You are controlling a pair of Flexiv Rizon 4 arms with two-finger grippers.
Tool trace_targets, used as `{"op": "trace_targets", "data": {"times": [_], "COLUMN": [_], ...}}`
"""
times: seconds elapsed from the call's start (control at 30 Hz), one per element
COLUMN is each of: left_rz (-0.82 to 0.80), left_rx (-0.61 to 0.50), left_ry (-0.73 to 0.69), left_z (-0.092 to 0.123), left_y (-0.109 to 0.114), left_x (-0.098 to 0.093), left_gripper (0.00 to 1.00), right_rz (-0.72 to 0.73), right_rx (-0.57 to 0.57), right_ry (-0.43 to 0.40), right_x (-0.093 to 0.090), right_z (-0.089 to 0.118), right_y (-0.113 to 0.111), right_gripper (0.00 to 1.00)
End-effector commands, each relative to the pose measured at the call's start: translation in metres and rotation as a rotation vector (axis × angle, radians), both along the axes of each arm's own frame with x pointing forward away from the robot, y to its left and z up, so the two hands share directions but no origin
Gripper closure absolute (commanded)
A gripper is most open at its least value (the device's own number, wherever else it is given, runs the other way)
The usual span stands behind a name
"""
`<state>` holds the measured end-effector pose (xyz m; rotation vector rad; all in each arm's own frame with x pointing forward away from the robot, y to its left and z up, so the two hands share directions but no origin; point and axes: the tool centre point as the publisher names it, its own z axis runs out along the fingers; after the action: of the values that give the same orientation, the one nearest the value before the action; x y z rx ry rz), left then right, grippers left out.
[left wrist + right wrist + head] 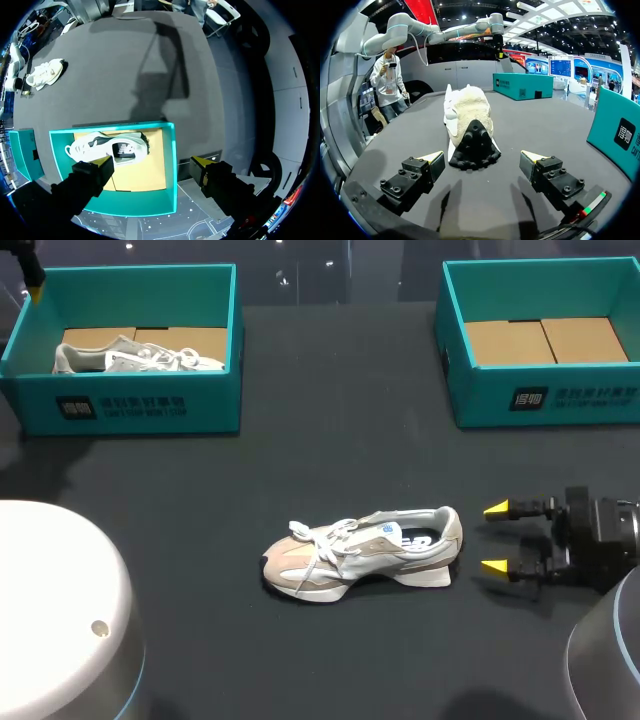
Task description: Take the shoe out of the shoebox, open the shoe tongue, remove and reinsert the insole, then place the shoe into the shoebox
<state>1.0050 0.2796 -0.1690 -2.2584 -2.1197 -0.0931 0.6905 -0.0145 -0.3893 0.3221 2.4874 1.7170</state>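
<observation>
A beige and white shoe point(365, 550) lies on its sole in the middle of the black table, toe to the left. My right gripper point(497, 538) stands open just right of its heel, low over the table. In the right wrist view the heel point(470, 120) is straight ahead of the open right gripper point(482, 157), not between the fingers. High over the left teal shoebox point(170, 165) my left gripper point(151, 162) hangs open, looking down on a second white shoe point(107, 147) lying inside. The right teal shoebox point(455, 350) holds only its cardboard floor.
The left shoebox point(130, 405) stands at the table's back left, the right one at the back right. A white rounded robot part point(60, 610) covers the front left corner. Dark tabletop point(340, 420) lies open between boxes and shoe.
</observation>
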Motion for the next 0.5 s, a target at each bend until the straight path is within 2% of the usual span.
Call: {"op": "trace_targets", "data": {"times": [0.03,0.5], "left_rz": [-0.001,-0.001], "left_rx": [0.002,0.002], "left_ry": [-0.001,-0.001], "left_z": [0.000,0.000], "left_y": [0.000,0.000], "left_x": [-0.001,-0.001], "left_gripper": [0.00,0.00], "right_rz": [0.007,0.054], "right_rx": [0.006,0.013], "right_ry": [-0.003,0.005], "right_x": [0.003,0.004], "right_z": [-0.005,-0.011], "right_y": [0.010,0.036], "right_gripper": [0.00,0.00]}}
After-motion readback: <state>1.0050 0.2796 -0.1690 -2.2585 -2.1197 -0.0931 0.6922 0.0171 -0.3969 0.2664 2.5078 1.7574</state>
